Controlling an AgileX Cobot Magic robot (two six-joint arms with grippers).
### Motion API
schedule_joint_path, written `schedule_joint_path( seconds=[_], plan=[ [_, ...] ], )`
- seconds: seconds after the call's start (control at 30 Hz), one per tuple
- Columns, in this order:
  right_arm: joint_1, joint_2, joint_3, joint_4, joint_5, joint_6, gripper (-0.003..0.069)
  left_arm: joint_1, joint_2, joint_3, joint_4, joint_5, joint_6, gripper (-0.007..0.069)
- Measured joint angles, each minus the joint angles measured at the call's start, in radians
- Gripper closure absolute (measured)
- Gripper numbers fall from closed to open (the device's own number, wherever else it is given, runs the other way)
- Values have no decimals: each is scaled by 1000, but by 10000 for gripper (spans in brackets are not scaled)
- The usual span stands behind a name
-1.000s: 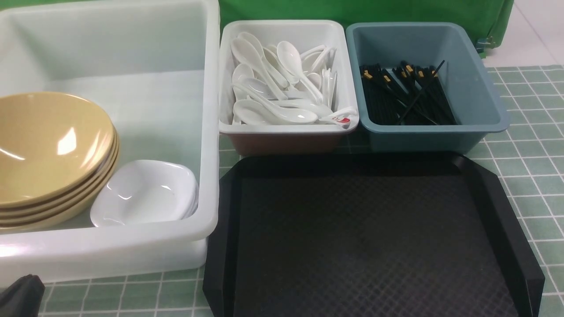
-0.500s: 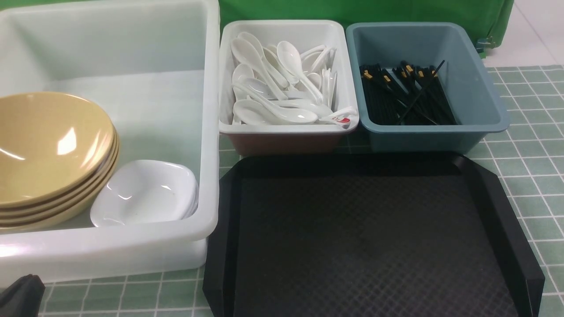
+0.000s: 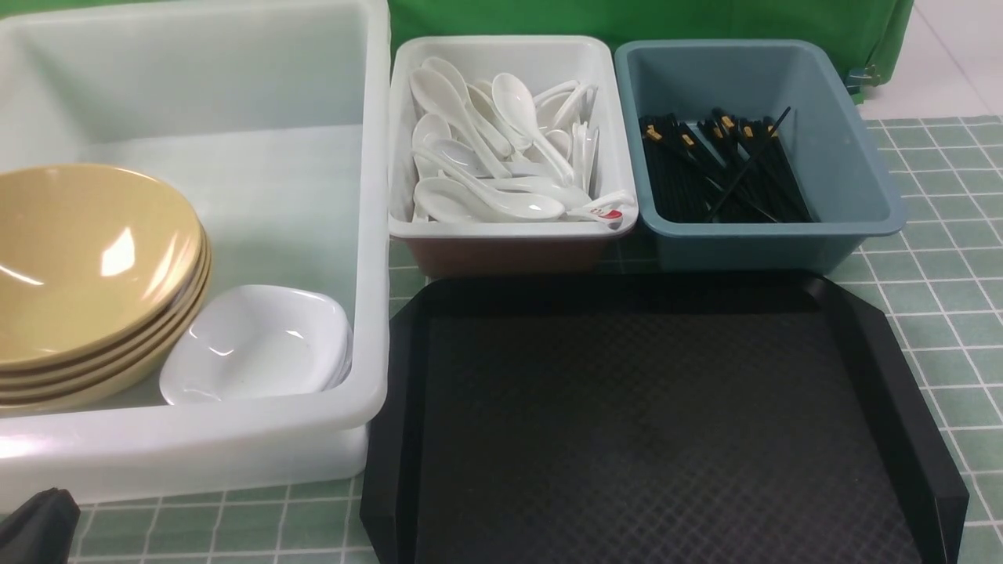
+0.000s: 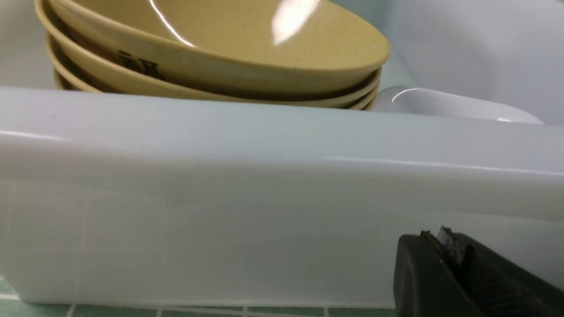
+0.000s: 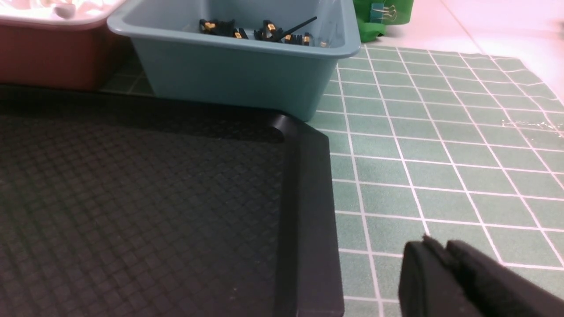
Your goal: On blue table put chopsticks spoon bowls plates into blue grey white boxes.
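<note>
Nothing has shifted across the front-view frames; every item sits where it was a second ago.

From the front, the yellow bowls are stacked in the large white tub, with the white plates nested just beside them. The spoons fill the white box, and the chopsticks lie in the blue-grey box. The black tray on the green-tiled counter looks bare, so the sorting appears finished.

In the left wrist view, the left end effector has its jaws pressed together, holding nothing, low beside the tub's outer wall. The bowls look glossy, rigid and fairly heavy; a pinch on the rim would likely suit them, though it may slip.

In the right wrist view, the right end effector shows jaws nearly together and empty, above the counter beside the tray's edge. The chopsticks seem light, stiff and thin, best pinched mid-length; spoons seem slick, and the handle is probably the safest hold.
</note>
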Motion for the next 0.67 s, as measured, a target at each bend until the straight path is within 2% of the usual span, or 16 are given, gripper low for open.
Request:
schedule_joint_path(
  seconds=[0.67],
  plan=[
    [0, 0, 0, 0, 0, 0, 559, 0, 0, 0, 0, 0, 1, 622]
  ],
)
